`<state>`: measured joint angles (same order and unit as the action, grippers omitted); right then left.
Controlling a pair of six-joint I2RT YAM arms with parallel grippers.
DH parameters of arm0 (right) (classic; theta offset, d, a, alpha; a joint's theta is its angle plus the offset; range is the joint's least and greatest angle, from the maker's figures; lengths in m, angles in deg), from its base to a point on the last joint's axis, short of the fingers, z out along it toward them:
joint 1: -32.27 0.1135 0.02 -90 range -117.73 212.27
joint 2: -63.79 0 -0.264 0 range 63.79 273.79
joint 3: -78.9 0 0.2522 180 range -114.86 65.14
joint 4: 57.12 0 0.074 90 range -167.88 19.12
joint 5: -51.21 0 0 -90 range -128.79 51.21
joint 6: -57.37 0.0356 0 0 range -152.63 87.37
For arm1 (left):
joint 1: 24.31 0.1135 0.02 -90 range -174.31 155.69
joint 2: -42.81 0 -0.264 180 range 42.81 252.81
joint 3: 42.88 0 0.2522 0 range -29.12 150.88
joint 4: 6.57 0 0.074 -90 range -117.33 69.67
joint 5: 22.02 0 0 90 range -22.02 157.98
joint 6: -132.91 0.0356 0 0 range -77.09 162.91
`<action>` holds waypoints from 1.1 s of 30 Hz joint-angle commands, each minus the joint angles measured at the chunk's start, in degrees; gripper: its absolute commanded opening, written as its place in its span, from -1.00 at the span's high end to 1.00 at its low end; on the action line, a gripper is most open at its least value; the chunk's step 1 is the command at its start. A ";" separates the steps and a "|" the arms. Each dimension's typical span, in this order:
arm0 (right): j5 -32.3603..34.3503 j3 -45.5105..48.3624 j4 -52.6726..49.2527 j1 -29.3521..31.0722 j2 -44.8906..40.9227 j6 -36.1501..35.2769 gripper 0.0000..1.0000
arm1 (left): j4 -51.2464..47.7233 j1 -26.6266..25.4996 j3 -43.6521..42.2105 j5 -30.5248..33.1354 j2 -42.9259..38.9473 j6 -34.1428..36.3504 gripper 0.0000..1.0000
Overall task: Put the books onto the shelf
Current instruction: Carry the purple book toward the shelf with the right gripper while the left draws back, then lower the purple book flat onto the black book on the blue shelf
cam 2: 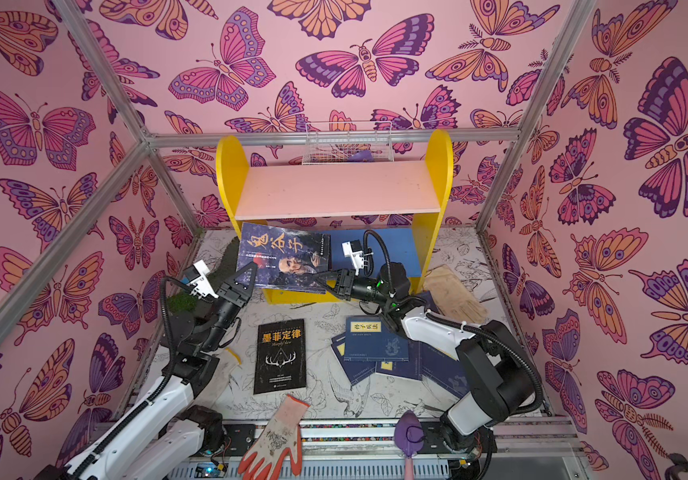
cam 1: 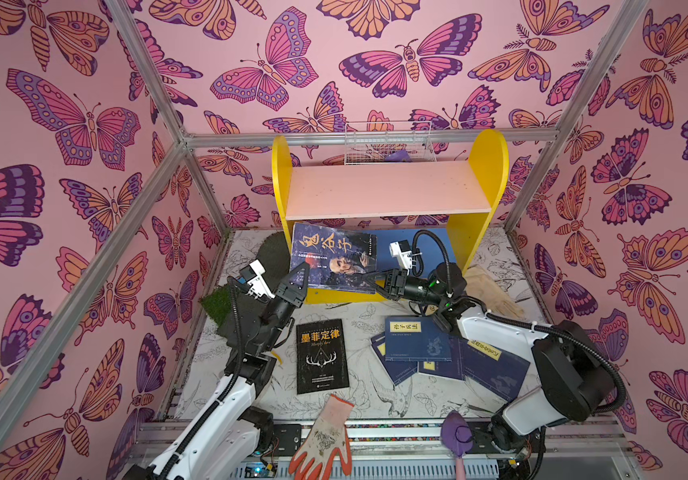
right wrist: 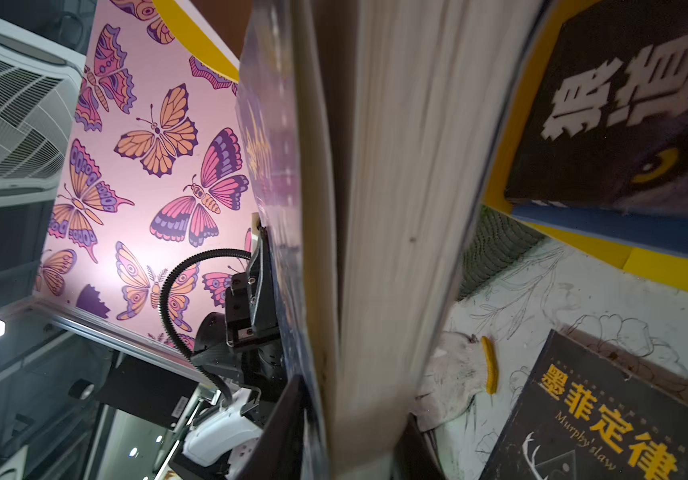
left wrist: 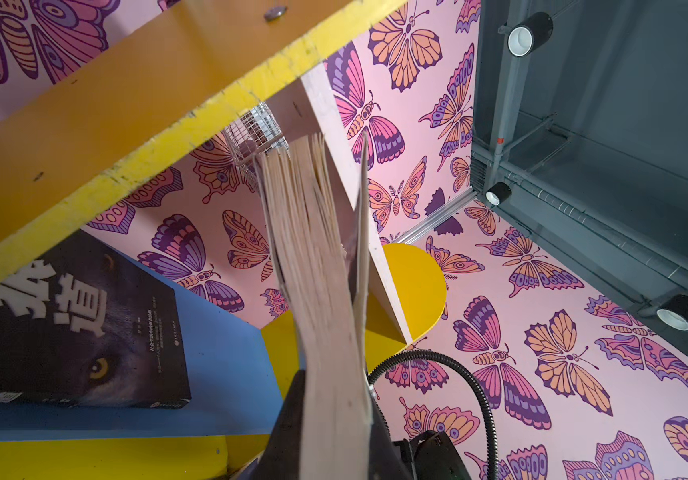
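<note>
A dark-blue paperback (cam 1: 334,253), held at both near corners, faces a yellow shelf (cam 1: 487,166).
The left gripper (cam 1: 298,276) clamps the paperback's near left corner, and the right gripper (cam 1: 369,277) pinches its near right corner. The paperback tilts, its short side pointing away from both grippers toward the opening between the pink upper board (cam 1: 383,187) and the blue lower board (cam 2: 404,249).

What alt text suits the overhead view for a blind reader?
The left gripper and right gripper grip a dark paperback by its lower corners, in front of a yellow-sided shelf. A black book and navy books lie on the table.
</note>
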<state>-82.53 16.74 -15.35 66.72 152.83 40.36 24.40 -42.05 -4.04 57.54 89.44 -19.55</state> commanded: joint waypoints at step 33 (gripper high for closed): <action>-1.65 -24.48 -27.90 -8.00 13.88 -20.27 1.00 | -80.31 -1.09 -3.28 27.23 -23.79 -9.96 -0.76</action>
<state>-83.41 -3.35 -45.17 58.70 166.31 22.15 -52.82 -43.03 -6.47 83.90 65.70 -28.27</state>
